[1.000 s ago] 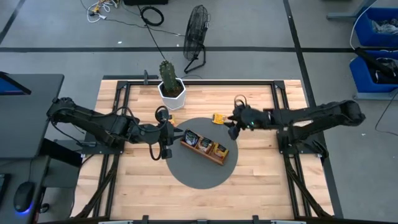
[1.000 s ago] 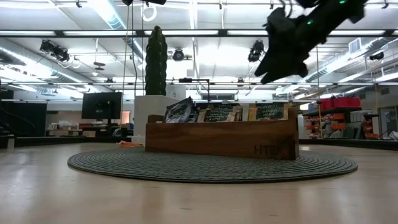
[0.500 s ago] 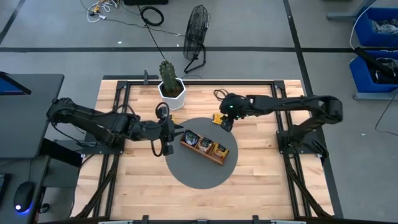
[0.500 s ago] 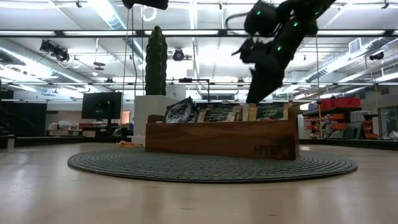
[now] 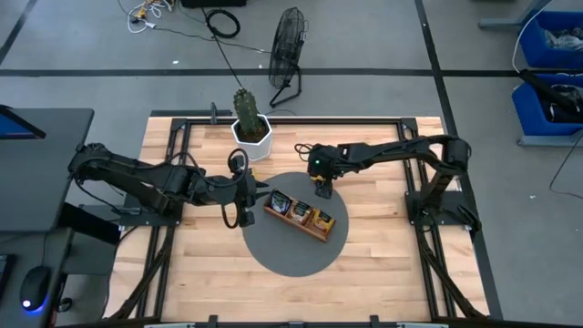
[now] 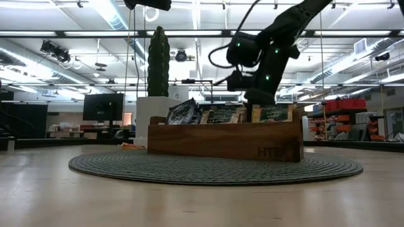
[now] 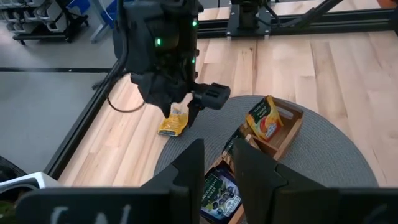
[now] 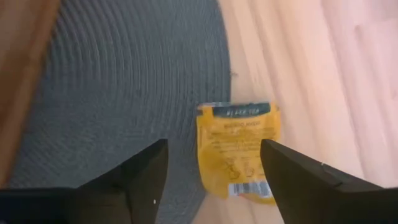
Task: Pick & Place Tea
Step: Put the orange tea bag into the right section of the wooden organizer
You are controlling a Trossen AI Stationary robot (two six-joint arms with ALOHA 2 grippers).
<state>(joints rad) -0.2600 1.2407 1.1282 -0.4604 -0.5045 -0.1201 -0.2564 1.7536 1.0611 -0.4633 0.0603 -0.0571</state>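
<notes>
An orange tea packet (image 8: 239, 149) lies flat, one part on the grey round mat's edge (image 8: 124, 74) and the rest on the bare wood. My right gripper (image 8: 213, 146) hovers open just above it, a finger on either side, touching nothing. In the left wrist view the same packet (image 7: 174, 123) shows under that gripper. The wooden tray (image 5: 299, 215) stands on the mat with dark and orange packets (image 7: 264, 118) upright in its compartments. My left gripper (image 5: 258, 196) waits at the tray's left end, fingers slightly apart and holding nothing.
A cactus in a white pot (image 5: 248, 126) stands near the table's far edge, left of the right gripper. The mat (image 5: 287, 255) has free room on its near side. Bare wood (image 5: 383, 264) stretches to the right and near sides. A fan stands on the floor beyond the table.
My right gripper has swung toward the table's left and dropped down, from right of the tray's far side to just above the orange packet. The left arm, the tray and the packets have stayed put.
</notes>
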